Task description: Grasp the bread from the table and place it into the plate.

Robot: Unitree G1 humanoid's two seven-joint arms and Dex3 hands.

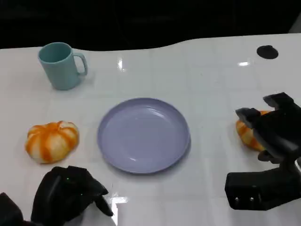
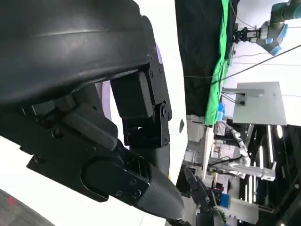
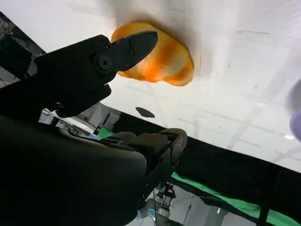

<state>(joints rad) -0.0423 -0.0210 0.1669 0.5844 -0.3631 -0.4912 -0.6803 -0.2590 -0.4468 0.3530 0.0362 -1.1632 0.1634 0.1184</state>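
1. The left hand (image 1: 70,193) rests low on the white table (image 1: 211,66), fingers curled in with nothing in them.
2. An orange-striped bread roll (image 1: 51,141) lies on the table, left of the plate and apart from it.
3. A teal mug (image 1: 60,66) stands behind the roll.
4. The lilac plate (image 1: 143,135) sits at centre.
5. A second bread roll (image 1: 247,133) lies right of the plate, on the table.
6. The right hand (image 1: 273,136) hovers over that roll, fingers spread, holding nothing.
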